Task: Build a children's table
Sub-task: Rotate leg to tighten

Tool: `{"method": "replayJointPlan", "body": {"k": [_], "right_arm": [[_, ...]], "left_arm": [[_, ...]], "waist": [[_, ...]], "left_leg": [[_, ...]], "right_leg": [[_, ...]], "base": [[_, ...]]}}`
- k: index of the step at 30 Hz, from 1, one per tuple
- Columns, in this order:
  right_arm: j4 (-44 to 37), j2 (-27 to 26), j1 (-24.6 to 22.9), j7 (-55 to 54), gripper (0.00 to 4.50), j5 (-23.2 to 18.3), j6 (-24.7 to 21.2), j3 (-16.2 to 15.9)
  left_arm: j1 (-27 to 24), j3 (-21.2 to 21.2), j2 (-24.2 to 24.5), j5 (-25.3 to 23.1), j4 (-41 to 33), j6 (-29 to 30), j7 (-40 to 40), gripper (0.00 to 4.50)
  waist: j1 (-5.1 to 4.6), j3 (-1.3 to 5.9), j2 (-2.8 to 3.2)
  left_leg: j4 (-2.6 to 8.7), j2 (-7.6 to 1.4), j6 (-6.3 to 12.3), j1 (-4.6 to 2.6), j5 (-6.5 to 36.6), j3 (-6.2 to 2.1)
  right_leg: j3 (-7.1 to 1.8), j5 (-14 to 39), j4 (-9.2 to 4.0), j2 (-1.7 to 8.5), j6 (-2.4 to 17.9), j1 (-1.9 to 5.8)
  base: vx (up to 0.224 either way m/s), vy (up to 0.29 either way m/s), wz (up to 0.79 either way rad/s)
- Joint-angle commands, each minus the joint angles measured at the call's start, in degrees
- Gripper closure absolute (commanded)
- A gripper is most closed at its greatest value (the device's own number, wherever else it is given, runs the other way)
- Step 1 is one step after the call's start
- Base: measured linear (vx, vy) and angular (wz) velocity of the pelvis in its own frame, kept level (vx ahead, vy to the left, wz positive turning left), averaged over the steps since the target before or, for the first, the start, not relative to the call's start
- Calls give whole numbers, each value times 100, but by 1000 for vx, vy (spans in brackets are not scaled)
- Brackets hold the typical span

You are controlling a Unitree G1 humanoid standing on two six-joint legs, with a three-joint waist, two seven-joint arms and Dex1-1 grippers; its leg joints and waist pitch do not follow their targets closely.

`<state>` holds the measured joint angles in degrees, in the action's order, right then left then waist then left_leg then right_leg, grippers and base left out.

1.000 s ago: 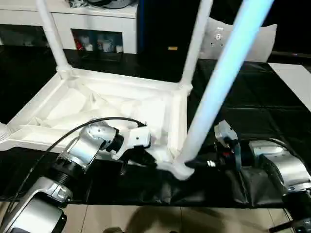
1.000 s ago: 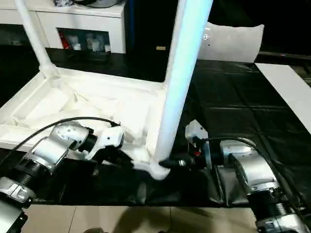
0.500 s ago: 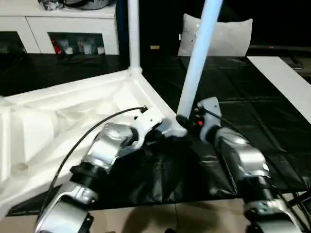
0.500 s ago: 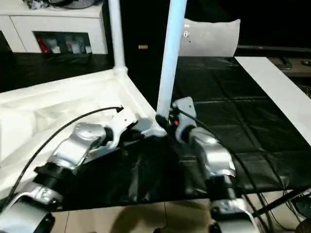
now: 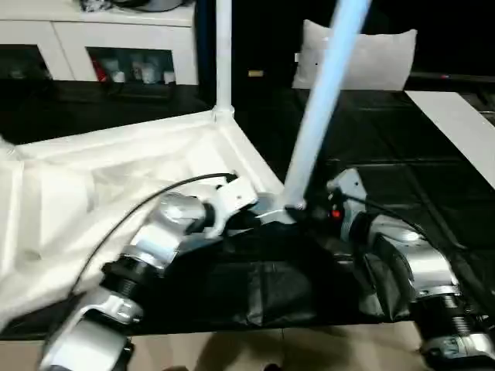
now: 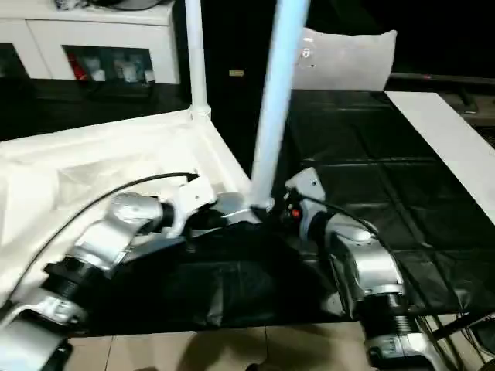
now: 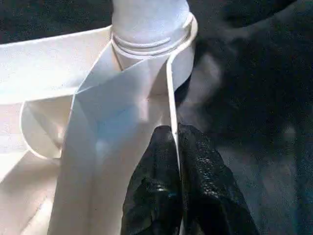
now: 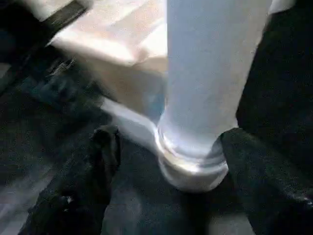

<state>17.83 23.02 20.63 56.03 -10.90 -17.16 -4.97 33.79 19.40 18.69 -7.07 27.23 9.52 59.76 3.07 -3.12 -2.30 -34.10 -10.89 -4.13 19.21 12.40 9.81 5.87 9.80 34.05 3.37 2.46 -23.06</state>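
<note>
The left gripper (image 7: 177, 161) is pinched shut on the thin rim of the table top (image 5: 93, 193), right by the near corner. Its two black fingers (image 7: 156, 181) squeeze the white edge between them. The right gripper (image 8: 166, 161) stands wide, with one finger on each side of the near leg (image 5: 321, 108). The fingers are close to the bottom of the leg, but they do not seem to touch it.

The children's table lies upside down on the black mat (image 5: 433, 154) in front of the robot. Its ribbed underside faces up. The near leg stands in the near corner socket (image 5: 282, 212), between the two grippers. Another leg (image 5: 223, 54) stands in the far corner socket.

I think the robot is working on fitting this near leg (the leg looks pushed well down into its socket, with a ring showing at the bottom). The left gripper holds the top steady while the right one lets go or gets ready to grab.

Next, the right gripper needs to close on the leg again. The table may need more legs, but the other corners are hard to see.
</note>
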Motion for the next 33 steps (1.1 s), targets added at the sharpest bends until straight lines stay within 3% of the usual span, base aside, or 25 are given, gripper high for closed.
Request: {"method": "replayJointPlan", "body": {"k": [1,4,5,9,17,23,30,33], "right_arm": [[-144,175,36,420,59,-21,123,-64],[-102,409,67,912,54,-106,136,-170],[-97,481,72,1124,78,-151,168,-224],[-40,633,133,1761,106,-312,181,-379],[-168,653,78,2205,177,-436,61,-590],[-268,636,-7,2328,233,-559,-72,-622],[-497,539,-150,2161,242,-716,-241,-524],[-583,87,-125,1021,243,-486,-552,-426]], "left_arm": [[-56,313,81,46,-81,-392,628,450],[-31,470,249,6,-27,-605,908,450],[-19,526,300,5,-3,-707,1027,450],[37,705,466,123,19,-1086,1686,450],[154,885,535,144,95,-1434,2241,450],[217,904,487,142,220,-1553,2321,450],[95,737,387,382,131,-1170,2230,450],[-81,482,209,608,-203,-421,1811,450]], "waist": [[27,358,-1],[73,359,12],[87,362,9],[141,368,-13],[236,369,10],[244,366,15],[251,377,0],[215,357,-8]], "left_leg": [[360,-245,491,39,681,-63],[361,-265,451,5,684,-55],[364,-270,471,13,688,-59],[361,-276,491,28,602,-54],[366,-295,378,8,633,-46],[371,-273,304,14,638,-56],[364,-281,317,22,545,-49],[384,-288,247,20,581,-60]], "right_leg": [[-365,1877,-485,535,781,355],[-368,1787,-466,530,853,330],[-371,1701,-449,533,897,348],[-370,1570,-415,540,951,361],[-371,1609,-408,545,924,346],[-360,1959,-455,539,737,358],[-363,1683,-412,540,846,364],[-360,1811,-424,543,829,349]], "base": [[0,0,0],[0,0,0],[0,0,0],[0,0,0],[0,0,0],[0,0,0],[0,0,0],[0,0,0]]}}
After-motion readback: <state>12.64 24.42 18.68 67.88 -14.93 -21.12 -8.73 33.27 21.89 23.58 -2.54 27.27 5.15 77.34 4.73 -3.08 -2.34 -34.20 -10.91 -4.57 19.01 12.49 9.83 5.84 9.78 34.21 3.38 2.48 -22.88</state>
